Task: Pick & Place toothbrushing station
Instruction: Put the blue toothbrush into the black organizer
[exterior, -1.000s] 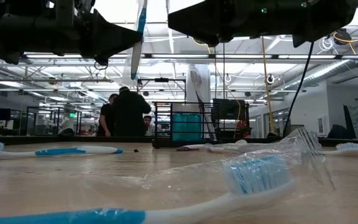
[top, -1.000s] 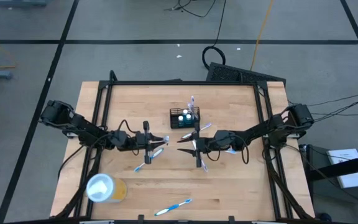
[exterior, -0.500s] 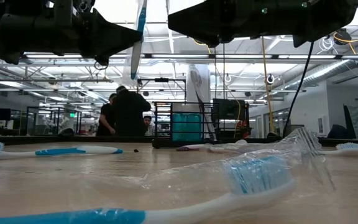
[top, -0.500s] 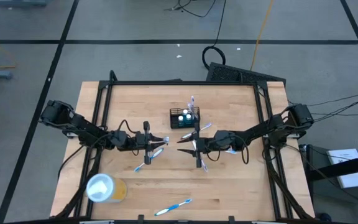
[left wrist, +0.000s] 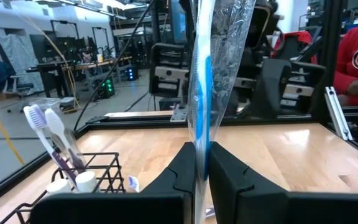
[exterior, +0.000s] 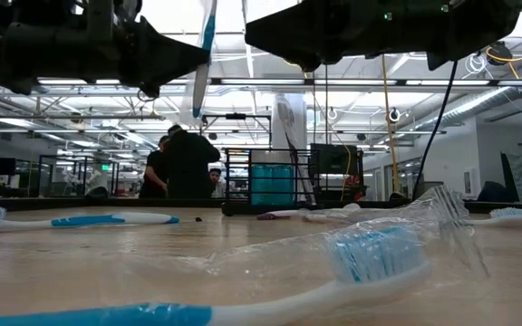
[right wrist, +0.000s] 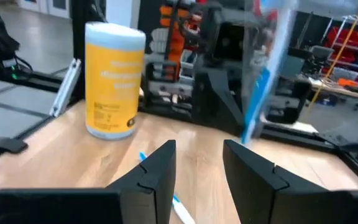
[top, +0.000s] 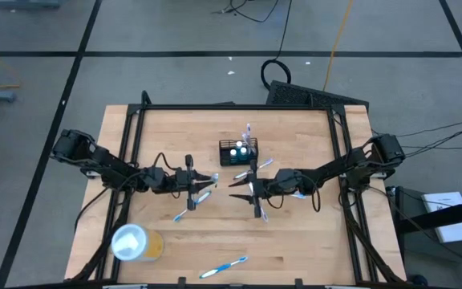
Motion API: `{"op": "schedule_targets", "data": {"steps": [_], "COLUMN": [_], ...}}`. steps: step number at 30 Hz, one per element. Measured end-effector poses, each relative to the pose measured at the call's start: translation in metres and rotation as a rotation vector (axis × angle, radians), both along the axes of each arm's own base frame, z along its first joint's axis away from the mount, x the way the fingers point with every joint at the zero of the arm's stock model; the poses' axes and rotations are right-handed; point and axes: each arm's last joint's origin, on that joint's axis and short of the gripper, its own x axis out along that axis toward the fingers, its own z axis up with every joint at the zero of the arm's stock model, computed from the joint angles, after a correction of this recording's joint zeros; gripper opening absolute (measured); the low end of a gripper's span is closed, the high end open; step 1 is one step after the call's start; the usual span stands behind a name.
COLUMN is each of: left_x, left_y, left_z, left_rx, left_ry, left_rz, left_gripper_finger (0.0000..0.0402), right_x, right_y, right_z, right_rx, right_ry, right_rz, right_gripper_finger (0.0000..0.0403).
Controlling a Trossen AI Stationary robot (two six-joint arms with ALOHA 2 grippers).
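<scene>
Black left gripper (top: 208, 181) unmoved, jaws pinching wrapped toothbrush (left wrist: 202, 93), station (top: 237, 152) unchanged.

High cam overhead, low cam table-level, both share tabletop (top: 295, 233).

Grey tiled floor (top: 175, 72), open lab bkgd.

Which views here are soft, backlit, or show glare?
Low view: the nearest toothbrush is out of focus, and both arms are backlit by ceiling lights. Right wrist view: the wrapped toothbrush held by the left claw is blurred. High view: evenly lit, no glare.
</scene>
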Motion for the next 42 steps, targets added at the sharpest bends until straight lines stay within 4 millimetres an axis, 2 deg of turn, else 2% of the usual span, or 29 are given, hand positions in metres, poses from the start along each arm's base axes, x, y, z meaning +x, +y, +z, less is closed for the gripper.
{"op": "schedule_targets", "data": {"steps": [11, 18, 28, 42], "left_x": [0.001, 0.002, 0.002, 0.003], "left_y": [0.003, 0.006, 0.006, 0.010], "left_z": [-0.001, -0.002, -0.004, -0.005], "left_rx": [-0.015, -0.022, -0.020, -0.024], "left_ry": [0.013, 0.018, 0.041, 0.048], "left_rz": [0.004, 0.000, -0.001, 0.011], "left_gripper_finger": [0.0019, 0.0019, 0.0019, 0.0019], "right_x": [0.004, 0.015, 0.026, 0.032], "right_y": [-0.022, -0.038, -0.043, -0.043], "right_z": [0.010, 0.024, 0.040, 0.056], "right_rx": [0.051, 0.074, 0.047, 0.024], "right_ry": [-0.097, -0.110, -0.094, -0.145], "right_rz": [0.005, 0.029, 0.028, 0.031], "right_gripper_finger": [0.0128, 0.0135, 0.0192, 0.0173]}}
